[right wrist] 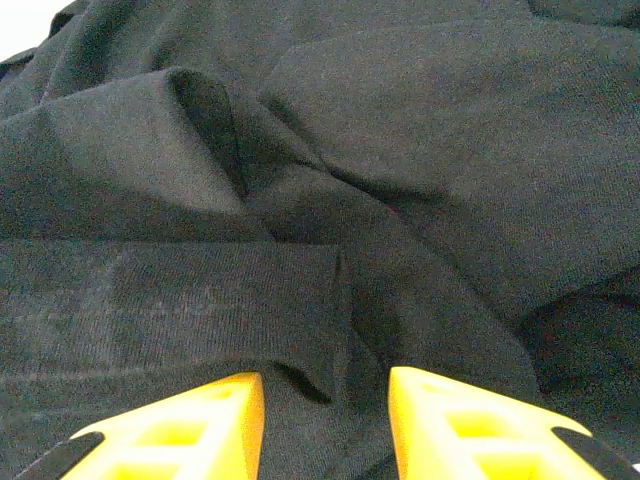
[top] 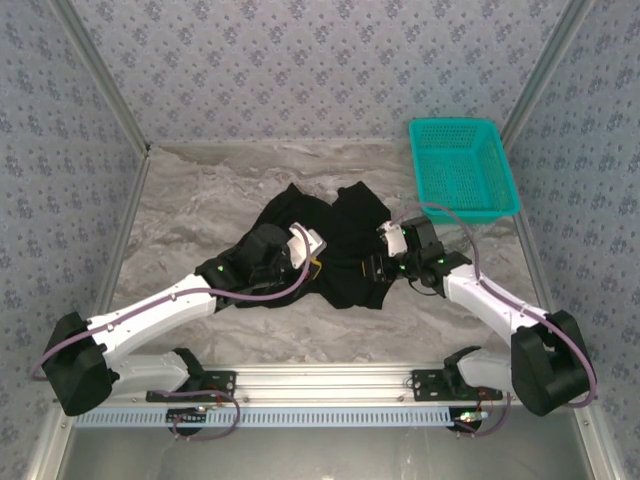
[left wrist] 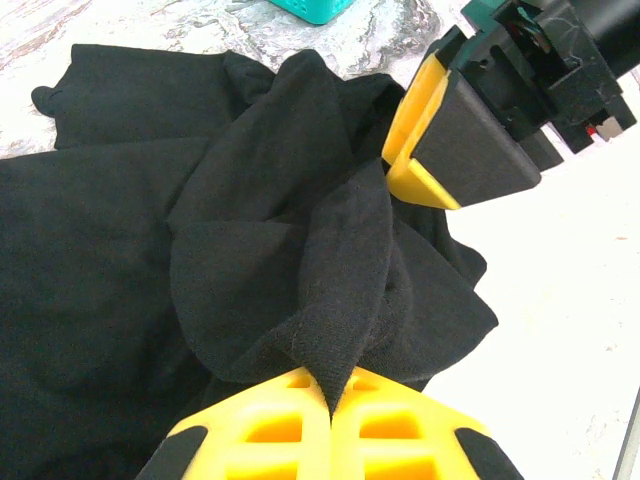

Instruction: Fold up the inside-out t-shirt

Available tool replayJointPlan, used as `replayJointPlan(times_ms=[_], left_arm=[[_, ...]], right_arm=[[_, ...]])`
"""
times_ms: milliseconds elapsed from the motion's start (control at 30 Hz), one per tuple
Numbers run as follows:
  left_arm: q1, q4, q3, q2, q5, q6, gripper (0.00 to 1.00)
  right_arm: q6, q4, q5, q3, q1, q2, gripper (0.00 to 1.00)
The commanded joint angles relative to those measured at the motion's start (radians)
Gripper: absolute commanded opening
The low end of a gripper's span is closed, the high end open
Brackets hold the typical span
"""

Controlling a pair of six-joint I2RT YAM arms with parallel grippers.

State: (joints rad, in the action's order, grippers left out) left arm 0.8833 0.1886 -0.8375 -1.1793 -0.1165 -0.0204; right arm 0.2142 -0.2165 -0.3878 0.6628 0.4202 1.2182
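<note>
The marbled table (top: 200,330) is the biggest thing on my screen, and I take the teal basket (top: 452,125) at its far right corner as my marker for everything else.

The inside-out t-shirt (top: 345,230) lies crumpled on the table to the near left of the basket, well apart from it, a plain black heap with no print that I can make out. From the left wrist camera the t-shirt (left wrist: 120,250) spreads flat on one side and rises into a bunched peak, with a sliver of the basket (left wrist: 310,8) beyond it at the top edge.

The left gripper (top: 320,264) sits near the middle of the cloth, toward its near side. In its own camera the left gripper (left wrist: 330,395) has its yellow jaws pressed together on a pointed fold of the shirt, which stands up from the pinch.

The right gripper (top: 372,268) is on the shirt too, on the basket side of the left one and close to it. From the left wrist it (left wrist: 400,170) touches the same raised bunch of cloth. In its own camera the right gripper (right wrist: 325,400) has its jaws apart, one on either side of a hemmed edge of the t-shirt (right wrist: 450,150), clamping nothing.
</note>
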Motion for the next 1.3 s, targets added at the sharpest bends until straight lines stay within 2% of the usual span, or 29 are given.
replayJointPlan(times_ms=[0, 367, 533, 667, 733, 800, 1000, 1267], left_arm=[[-0.005, 0.009, -0.032, 0.01, -0.012, 0.001, 0.0], [-0.006, 0.015, -0.032, 0.014, -0.012, 0.001, 0.0], [-0.007, 0.017, -0.031, 0.017, -0.009, 0.001, 0.0], [-0.009, 0.018, -0.026, 0.015, -0.002, 0.0, 0.0], [-0.013, 0.022, -0.023, 0.017, 0.005, -0.004, 0.0], [-0.019, 0.021, -0.015, 0.021, 0.009, -0.006, 0.0], [-0.036, -0.006, 0.0, 0.006, 0.009, -0.013, 0.0], [-0.066, -0.068, 0.012, -0.052, -0.018, -0.022, 0.0]], right_arm=[[-0.057, 0.002, -0.024, -0.012, -0.005, -0.022, 0.42], [-0.082, 0.068, -0.038, -0.003, 0.004, 0.044, 0.5], [-0.082, 0.102, -0.053, 0.016, 0.01, 0.078, 0.37], [-0.088, 0.087, -0.05, 0.027, 0.011, 0.062, 0.18], [-0.093, 0.029, -0.014, 0.037, 0.012, 0.02, 0.06], [-0.1, -0.041, 0.05, 0.052, 0.007, -0.037, 0.0], [-0.103, -0.233, 0.193, 0.13, 0.002, -0.187, 0.0], [-0.114, -0.458, 0.278, 0.255, -0.029, -0.203, 0.0]])
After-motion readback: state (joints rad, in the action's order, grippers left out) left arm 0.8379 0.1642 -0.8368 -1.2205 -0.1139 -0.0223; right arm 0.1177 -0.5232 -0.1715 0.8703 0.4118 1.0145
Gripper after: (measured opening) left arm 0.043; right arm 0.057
